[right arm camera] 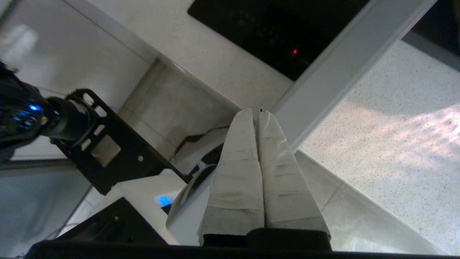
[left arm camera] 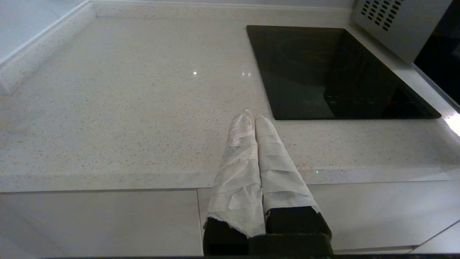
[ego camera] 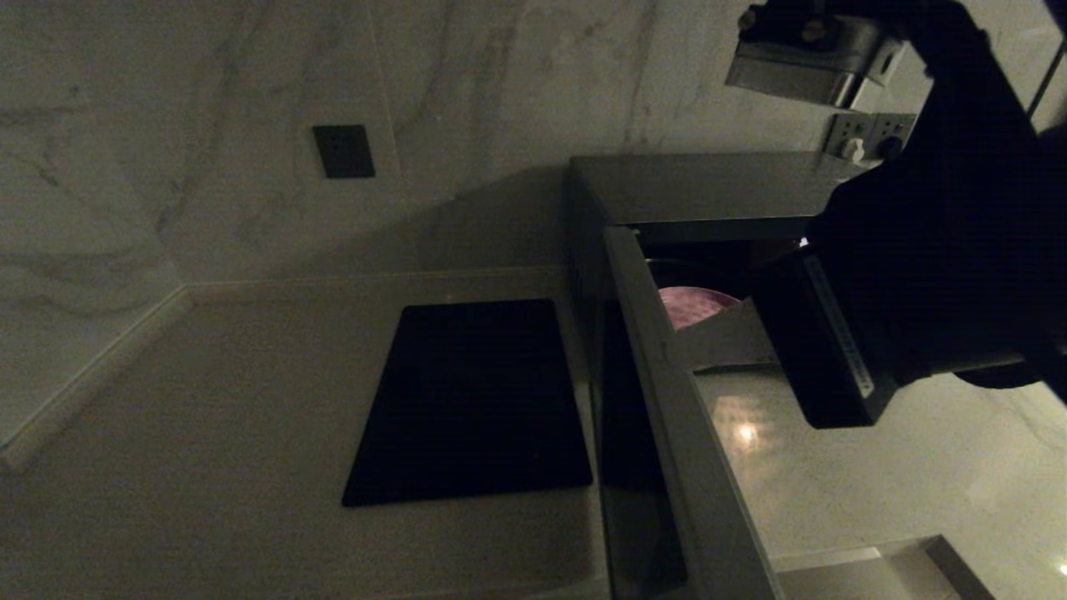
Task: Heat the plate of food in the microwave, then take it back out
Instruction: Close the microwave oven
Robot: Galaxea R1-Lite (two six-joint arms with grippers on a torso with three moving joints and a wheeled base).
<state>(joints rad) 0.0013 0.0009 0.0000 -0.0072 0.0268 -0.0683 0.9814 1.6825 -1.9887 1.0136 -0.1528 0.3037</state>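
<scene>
The microwave (ego camera: 700, 185) stands at the back right of the counter with its door (ego camera: 667, 417) swung wide open toward me. Inside, part of the lavender plate of food (ego camera: 696, 304) shows on the oven floor; the food pieces are too dim to make out. My right arm (ego camera: 917, 275) hangs in front of the opening and hides the rest of the cavity. My right gripper (right arm camera: 256, 112) is shut and empty, its taped tips close to the door's silver edge (right arm camera: 345, 61). My left gripper (left arm camera: 251, 116) is shut and empty, parked above the counter's front edge.
A flat black rectangular panel (ego camera: 471, 400) lies in the counter left of the microwave, and that panel (left arm camera: 334, 72) also shows ahead of the left gripper. The microwave's vented side (left arm camera: 391, 25) is beyond it. A marble wall with a dark socket (ego camera: 343, 151) backs the counter.
</scene>
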